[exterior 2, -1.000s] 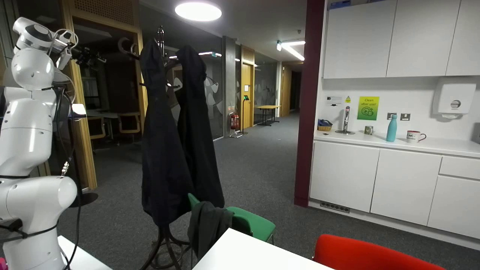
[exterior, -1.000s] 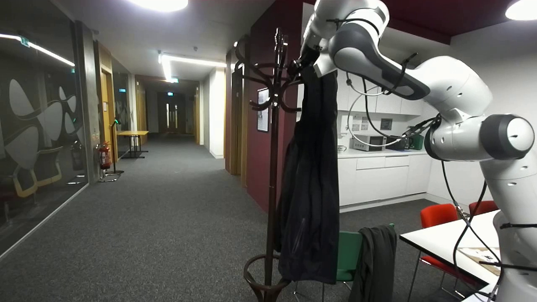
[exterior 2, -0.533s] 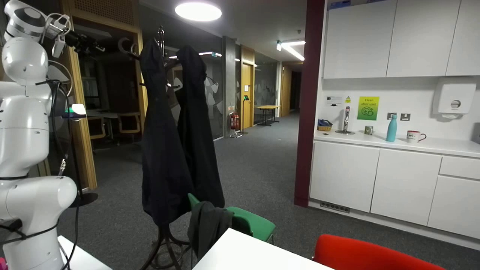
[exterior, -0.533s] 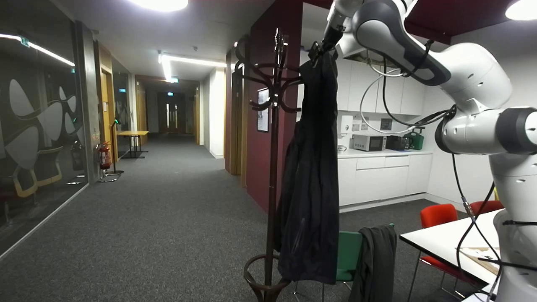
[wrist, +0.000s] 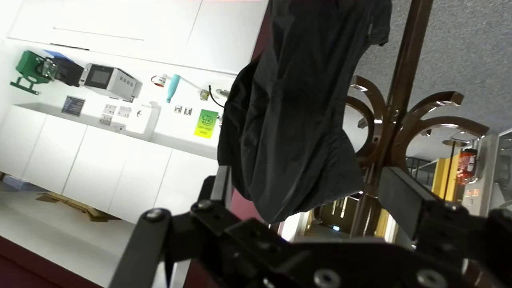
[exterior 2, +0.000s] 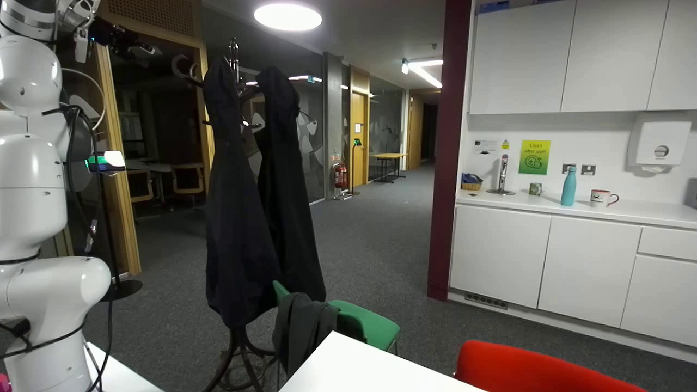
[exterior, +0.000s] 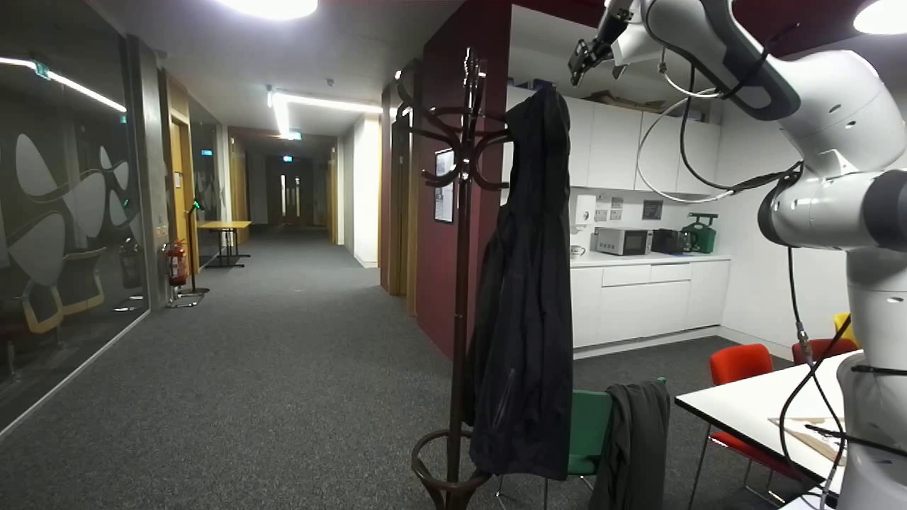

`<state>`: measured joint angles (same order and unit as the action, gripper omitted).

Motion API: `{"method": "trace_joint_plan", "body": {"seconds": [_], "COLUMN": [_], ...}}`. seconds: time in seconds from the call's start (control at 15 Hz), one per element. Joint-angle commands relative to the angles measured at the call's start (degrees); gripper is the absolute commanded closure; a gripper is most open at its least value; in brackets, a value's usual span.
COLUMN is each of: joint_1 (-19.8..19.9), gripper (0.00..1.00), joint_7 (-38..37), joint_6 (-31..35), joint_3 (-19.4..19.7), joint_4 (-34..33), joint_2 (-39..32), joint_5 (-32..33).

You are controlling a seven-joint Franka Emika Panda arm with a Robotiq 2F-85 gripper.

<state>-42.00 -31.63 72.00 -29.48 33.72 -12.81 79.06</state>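
Note:
My gripper (exterior: 577,64) is open with nothing between its fingers, above and to the right of a dark coat (exterior: 528,297) in an exterior view. It also shows at the upper left in an exterior view (exterior 2: 144,51). In the wrist view, the widely spaced pads (wrist: 404,196) frame the coat's top (wrist: 304,120), which hangs beyond them; no contact is seen. The coat hangs on a brown coat stand (exterior: 461,283), whose curved hooks also show in the wrist view (wrist: 394,132). Two dark garments hang on it, one nearer (exterior 2: 234,207) and one behind (exterior 2: 286,190).
A green chair (exterior 2: 370,326) with a grey garment (exterior 2: 305,332) over its back stands by the stand. A white table (exterior: 765,397) and red chairs (exterior: 740,363) are near the arm's base. A kitchen counter (exterior 2: 544,250) and maroon wall (exterior: 464,212) lie behind.
The gripper has risen and drawn back from beside the coat's top, moving up and right in an exterior view. The coats and the stand have not visibly moved.

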Motion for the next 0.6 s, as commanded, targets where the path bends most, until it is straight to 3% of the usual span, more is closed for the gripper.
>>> {"method": "trace_joint_plan", "body": {"seconds": [0.0, 0.27, 0.53], "joint_1": [3.1, 7.9, 14.7], "gripper": [0.0, 0.0, 0.0], "joint_7": [-3.0, -6.1, -5.2], "joint_6": [-0.5, 5.9, 16.8], "joint_3": [0.6, 1.2, 0.9], "joint_4": [1.1, 1.2, -0.1], "joint_2": [3.1, 5.0, 6.0], "joint_5": [-1.7, -2.9, -12.3]}}
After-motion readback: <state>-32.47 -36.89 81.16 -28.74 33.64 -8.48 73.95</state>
